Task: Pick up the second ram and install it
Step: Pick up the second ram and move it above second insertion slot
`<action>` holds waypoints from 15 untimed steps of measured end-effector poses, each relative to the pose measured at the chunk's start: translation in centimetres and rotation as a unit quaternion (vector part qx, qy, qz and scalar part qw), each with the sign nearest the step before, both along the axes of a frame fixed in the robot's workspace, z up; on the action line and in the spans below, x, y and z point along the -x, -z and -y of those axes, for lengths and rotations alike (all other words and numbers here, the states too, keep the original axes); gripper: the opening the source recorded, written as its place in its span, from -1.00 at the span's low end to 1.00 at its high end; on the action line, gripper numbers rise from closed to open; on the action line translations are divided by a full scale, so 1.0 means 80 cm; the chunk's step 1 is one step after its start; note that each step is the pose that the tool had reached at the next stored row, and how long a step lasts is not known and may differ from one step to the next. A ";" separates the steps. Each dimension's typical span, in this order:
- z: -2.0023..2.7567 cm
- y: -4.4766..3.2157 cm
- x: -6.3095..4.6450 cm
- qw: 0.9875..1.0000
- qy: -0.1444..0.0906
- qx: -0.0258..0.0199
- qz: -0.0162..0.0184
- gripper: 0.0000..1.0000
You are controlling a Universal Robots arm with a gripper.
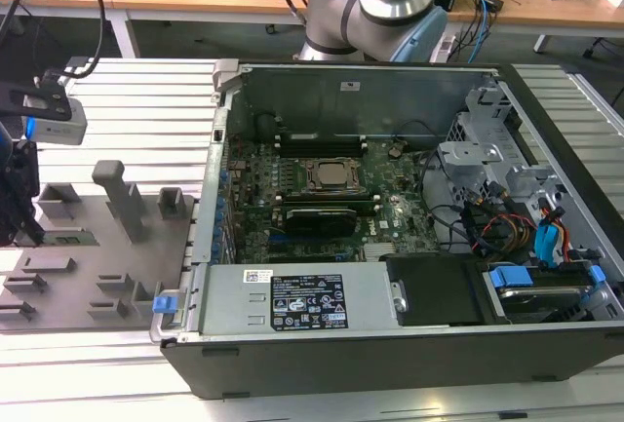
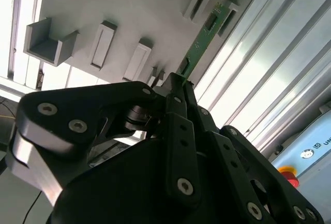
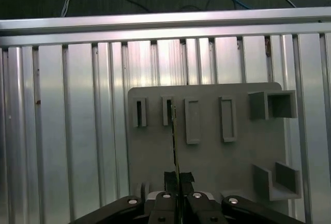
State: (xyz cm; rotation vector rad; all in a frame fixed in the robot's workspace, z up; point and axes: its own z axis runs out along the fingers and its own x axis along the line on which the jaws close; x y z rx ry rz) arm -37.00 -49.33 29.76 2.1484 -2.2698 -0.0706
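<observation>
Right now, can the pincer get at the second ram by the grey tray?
Likely yes: in the first wrist view the pincer looks shut on the second ram, gripping its thin green edge above the grey tray, with nothing between them.

We see the second ram (image 2: 200, 43) green with dark chips, the tray (image 3: 212, 167) plain grey, the gripper (image 2: 180, 83) black, the table (image 3: 77, 131) ribbed silver

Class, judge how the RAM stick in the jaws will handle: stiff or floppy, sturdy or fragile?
Probably stiff: the RAM stick juts straight from the jaws, gripped at one end. Likely light, being so slim. Its exposed chips suggest fragility.
</observation>
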 end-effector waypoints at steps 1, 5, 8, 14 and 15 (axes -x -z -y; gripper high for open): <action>0.0000 -0.0019 0.000 1.000 0.000 0.000 0.000 -0.72; 0.0000 -0.0113 0.000 1.000 0.000 0.000 0.000 -0.72; 0.0000 -0.0154 0.000 1.000 0.000 0.000 0.000 -0.72; 0.0000 -0.0221 0.000 1.000 0.000 0.000 0.000 -0.72; 0.0000 -0.0236 0.000 1.000 0.000 0.000 0.000 -0.72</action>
